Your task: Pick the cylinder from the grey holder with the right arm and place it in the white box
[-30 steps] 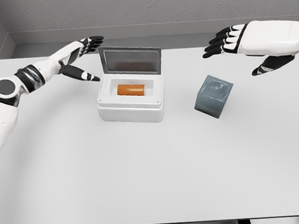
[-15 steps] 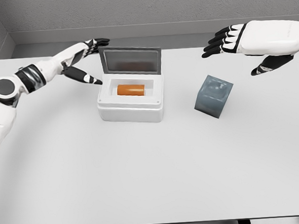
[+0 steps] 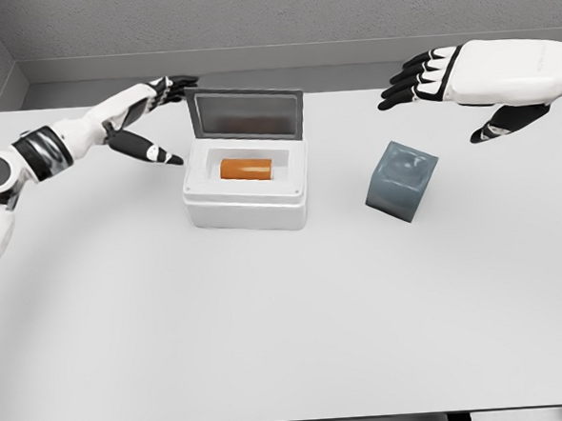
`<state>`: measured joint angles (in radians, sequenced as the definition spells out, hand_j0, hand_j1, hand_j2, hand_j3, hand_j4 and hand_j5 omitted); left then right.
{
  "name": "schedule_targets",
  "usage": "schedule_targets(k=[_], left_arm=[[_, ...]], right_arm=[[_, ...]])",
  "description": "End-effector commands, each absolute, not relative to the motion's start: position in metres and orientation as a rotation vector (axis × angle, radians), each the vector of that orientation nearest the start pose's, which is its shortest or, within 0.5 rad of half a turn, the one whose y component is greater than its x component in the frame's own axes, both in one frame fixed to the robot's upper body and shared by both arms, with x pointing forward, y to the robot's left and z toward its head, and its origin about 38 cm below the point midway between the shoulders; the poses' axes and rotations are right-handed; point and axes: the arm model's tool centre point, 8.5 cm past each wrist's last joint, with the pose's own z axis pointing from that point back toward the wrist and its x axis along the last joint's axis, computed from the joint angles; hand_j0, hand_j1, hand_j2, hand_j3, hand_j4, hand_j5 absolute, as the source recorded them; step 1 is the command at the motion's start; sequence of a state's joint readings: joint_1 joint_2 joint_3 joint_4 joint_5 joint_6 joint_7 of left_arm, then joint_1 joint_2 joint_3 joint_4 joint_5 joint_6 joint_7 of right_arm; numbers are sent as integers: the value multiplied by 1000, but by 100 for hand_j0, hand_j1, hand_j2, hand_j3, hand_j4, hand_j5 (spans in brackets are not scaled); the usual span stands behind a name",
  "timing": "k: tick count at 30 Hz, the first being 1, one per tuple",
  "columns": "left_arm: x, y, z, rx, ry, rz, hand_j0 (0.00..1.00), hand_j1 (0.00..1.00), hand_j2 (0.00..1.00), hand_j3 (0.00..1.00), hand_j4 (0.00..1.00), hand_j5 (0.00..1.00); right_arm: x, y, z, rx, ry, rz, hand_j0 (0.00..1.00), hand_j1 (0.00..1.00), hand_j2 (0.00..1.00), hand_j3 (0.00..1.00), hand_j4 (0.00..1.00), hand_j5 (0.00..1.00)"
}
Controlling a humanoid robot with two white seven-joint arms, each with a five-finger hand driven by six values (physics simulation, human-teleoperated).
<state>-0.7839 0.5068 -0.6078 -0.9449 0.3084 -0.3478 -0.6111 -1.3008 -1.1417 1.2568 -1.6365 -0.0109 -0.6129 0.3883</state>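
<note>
1. already in place: the orange cylinder (image 3: 247,168) lies on its side in the well of the white box (image 3: 247,203), whose grey-lined lid (image 3: 245,114) stands raised at the back.
2. well to the right of the box, the grey holder (image 3: 402,180) sits tilted on the table (image 3: 287,315); nothing shows in it from the head view.
3. the right robot hand (image 3: 445,81) hangs in the air above and behind the holder, touching nothing. its dark-tipped fingers (image 3: 402,81) are spread and point left toward the box, the thumb drops below the palm, and the hand holds nothing.
4. the left robot hand (image 3: 151,118) reaches in beside the box's left rear corner. its fingers extend toward the lid's left edge and its thumb points down at the box's left wall. it grips nothing; whether a fingertip touches the lid cannot be told from this angle.
5. judged from how things lie, the placing asked for looks done: cylinder in the box, right robot hand empty and clear of both containers.
6. what the step in hand appears to be is the left robot hand's approach to the lid, perhaps to close it.
7. that move would call for getting the fingers behind or over the lid's top edge and swinging it forward and down without shoving the box across the table. the right arm need only keep clear.
</note>
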Motion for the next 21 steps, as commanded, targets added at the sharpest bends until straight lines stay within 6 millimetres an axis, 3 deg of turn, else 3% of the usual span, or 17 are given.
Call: schedule_targets(k=[1,14,19,21], left_arm=[[518,285,193,-186,-1586,-1118,100,100,100,100,100,100],[504,283,199,-214,-1608,-1153,100,100,100,100,100,100],[501,297,202,-196,-1606,-1149,100,100,100,100,100,100],[497,311,200,-174,-1591,-1136,100,100,100,100,100,100]], right_arm=[[410,-294,357,465,2043,-2851,100,100,100,100,100,100],[411,-293,355,455,2040,-2855,100,100,100,100,100,100],[412,-294,352,453,2041,-2866,100,100,100,100,100,100],[411,-295,351,450,2041,-2869,100,100,100,100,100,100]])
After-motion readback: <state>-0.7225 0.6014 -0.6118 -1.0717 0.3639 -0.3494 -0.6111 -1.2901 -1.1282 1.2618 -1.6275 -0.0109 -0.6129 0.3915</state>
